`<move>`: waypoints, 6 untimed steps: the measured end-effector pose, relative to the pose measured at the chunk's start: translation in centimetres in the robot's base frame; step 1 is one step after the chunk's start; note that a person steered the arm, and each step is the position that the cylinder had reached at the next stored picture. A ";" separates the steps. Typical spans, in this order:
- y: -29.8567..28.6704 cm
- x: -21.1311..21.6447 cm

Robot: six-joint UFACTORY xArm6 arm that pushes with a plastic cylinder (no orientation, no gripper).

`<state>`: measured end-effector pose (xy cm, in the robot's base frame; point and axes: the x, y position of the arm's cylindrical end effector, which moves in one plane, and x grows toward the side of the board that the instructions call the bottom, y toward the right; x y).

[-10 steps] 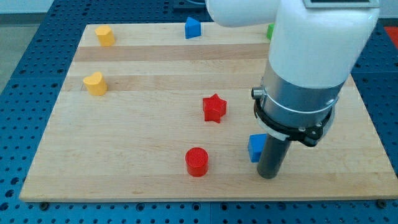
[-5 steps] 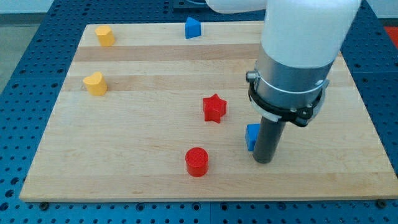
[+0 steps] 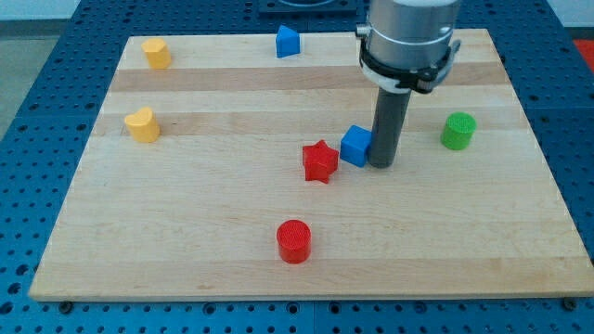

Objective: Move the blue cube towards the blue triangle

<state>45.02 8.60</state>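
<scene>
The blue cube (image 3: 355, 146) sits near the board's middle, between the red star (image 3: 319, 160) on its left and my rod on its right. My tip (image 3: 381, 164) touches the cube's right side. The blue triangle (image 3: 288, 41) stands at the view's top edge of the board, up and left of the cube.
A green cylinder (image 3: 458, 131) stands right of my rod. A red cylinder (image 3: 293, 241) lies toward the view's bottom. Two yellow blocks are at the left: one (image 3: 157, 53) at the top left corner, one (image 3: 142, 124) below it. The wooden board (image 3: 186, 213) ends on a blue pegboard.
My tip has moved up and to the left, and the blue cube has slid with it from the lower right to beside the red star. The green cylinder has come into view.
</scene>
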 end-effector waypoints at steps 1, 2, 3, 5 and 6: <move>-2.9 -0.7; -6.4 -0.9; -6.8 -2.5; -7.8 -6.3; -9.8 -7.9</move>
<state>37.11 -1.18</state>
